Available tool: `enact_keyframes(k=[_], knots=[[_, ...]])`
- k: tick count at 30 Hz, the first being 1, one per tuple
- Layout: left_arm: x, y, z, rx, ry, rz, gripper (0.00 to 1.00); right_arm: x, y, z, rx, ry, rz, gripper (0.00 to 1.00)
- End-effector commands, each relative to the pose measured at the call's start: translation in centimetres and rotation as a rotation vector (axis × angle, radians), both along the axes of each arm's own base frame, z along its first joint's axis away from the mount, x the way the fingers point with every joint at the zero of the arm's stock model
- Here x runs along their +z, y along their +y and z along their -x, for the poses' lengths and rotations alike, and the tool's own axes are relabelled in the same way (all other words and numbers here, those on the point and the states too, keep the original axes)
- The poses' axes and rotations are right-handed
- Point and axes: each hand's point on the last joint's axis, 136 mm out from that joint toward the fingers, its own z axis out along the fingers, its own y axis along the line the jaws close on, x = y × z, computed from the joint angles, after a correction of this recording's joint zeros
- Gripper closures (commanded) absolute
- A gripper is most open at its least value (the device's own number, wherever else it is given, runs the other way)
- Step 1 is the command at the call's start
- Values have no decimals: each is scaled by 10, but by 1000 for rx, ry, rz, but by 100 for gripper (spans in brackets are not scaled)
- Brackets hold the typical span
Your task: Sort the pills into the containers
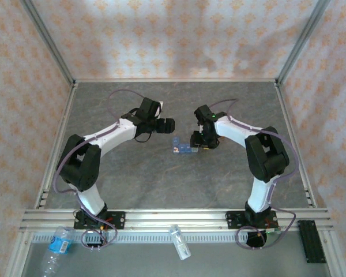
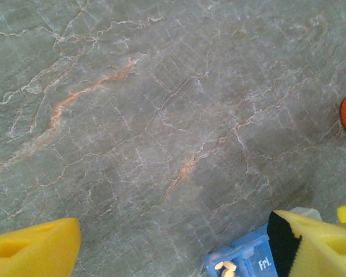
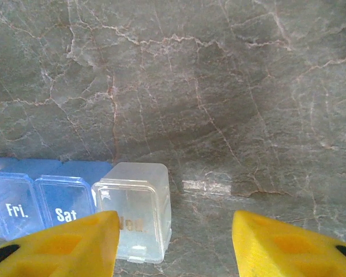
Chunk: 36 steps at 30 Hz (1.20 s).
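Blue pill-organizer strip just beside right gripper, jaws spread, left gripper spread too, strip by one finger

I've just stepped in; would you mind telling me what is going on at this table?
It's a sorting job. A pill organizer lies in the middle of the table. The right hand hovers open at its clear end compartment, one finger in front of it, gripping nothing. The left hand is open over bare table near the blue part, where a compartment beside the one marked Fri holds a few pale pills.
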Motion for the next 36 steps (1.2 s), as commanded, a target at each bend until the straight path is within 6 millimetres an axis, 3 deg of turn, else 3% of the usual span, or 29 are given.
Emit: enact_keyframes(k=[1,5,13,17,21,30,36], knots=[[3,-2,-2,-28,9,-12,17,-5,-3,-3,11,-8,44,46],[-5,-4,0,-48,36,-35,22,-5,-3,-3,9,-6,43,47],[-25,-11,6,-101,114,-137,47,-6,-4,-2,6,-3,46,47],[-29,-19,6,-128,125,-155,70,-7,-5,-1,4,-1,49,47],[-46,-23,4,-136,161,-167,100,-9,-6,0,3,3,54,47],[-56,-36,-2,-145,173,-148,100,-11,-7,2,0,6,61,47],[-51,-49,0,-175,172,-114,100,-12,-7,2,-6,7,63,48]])
